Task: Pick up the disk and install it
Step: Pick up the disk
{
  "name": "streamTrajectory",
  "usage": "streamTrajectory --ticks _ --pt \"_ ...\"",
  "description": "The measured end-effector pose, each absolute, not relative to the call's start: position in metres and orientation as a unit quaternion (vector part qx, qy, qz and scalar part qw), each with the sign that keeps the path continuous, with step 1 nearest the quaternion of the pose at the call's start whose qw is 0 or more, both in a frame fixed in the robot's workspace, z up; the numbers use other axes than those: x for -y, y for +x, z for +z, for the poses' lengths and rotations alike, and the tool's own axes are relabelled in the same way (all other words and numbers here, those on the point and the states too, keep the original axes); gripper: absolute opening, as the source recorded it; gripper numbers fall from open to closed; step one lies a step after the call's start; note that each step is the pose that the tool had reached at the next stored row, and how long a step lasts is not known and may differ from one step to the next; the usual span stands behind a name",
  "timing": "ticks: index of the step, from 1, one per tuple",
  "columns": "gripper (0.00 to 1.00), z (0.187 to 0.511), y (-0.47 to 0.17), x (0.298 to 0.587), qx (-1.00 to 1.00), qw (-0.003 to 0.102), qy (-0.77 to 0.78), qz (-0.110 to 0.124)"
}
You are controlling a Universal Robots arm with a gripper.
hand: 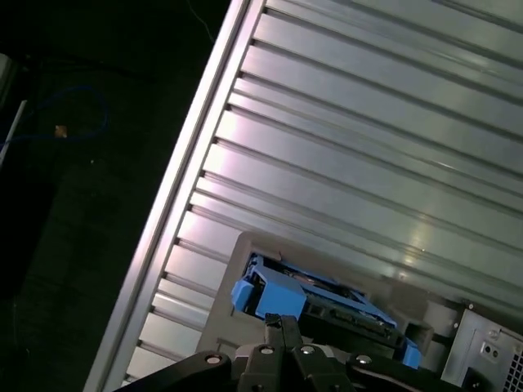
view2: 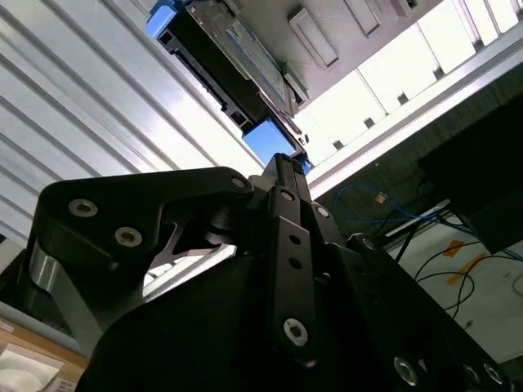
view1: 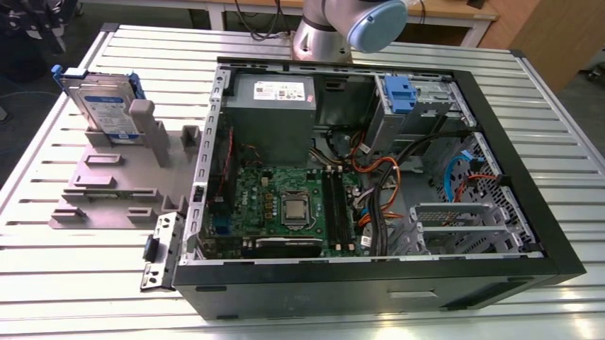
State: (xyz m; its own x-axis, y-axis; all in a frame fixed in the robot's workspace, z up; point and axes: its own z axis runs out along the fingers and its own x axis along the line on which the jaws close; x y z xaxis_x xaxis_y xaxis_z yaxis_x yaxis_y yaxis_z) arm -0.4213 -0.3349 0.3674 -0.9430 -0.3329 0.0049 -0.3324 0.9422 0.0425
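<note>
The gripper [hand: 282, 322], fingers pressed together, hovers near the disk [view1: 100, 106] standing upright in its grey holder [view1: 113, 180].

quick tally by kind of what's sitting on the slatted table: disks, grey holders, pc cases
disk: 1
grey holder: 1
open computer case: 1
total: 3
</note>
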Motion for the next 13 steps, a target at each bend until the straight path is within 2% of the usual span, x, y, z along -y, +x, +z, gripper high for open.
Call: streamTrajectory --ticks 13 --pt "0.11 0.3671 -0.4213 0.3348 0.975 0.007 0.221 -0.020"
